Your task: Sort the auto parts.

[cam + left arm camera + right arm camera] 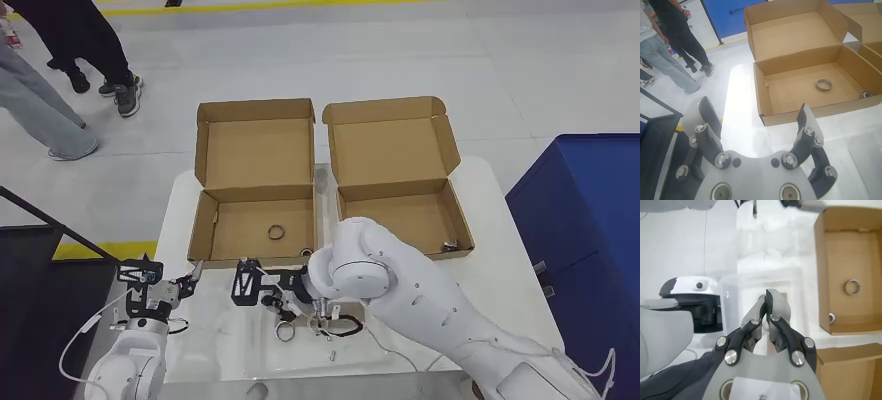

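Note:
The left cardboard box point(203, 232) holds a metal ring point(275, 232) point(824, 85) point(852, 287) and a small bearing point(305, 249) point(866, 94) in its near corner. Another small part point(452, 245) lies in the right box point(345, 205). My right gripper point(766, 298) point(285, 303) is shut, tips down in a clear plastic tray point(728, 306). A round metal bit point(760, 297) shows beside the tips; I cannot tell if it is held. My left gripper point(754, 106) point(193, 272) stands open and empty over the table, just before the left box's near-left corner.
In the tray lie a loose metal ring point(286, 331) and a small piece point(330, 354). Both boxes have their lids standing up at the back. A blue cabinet point(590, 230) stands to the right of the white table point(500, 290).

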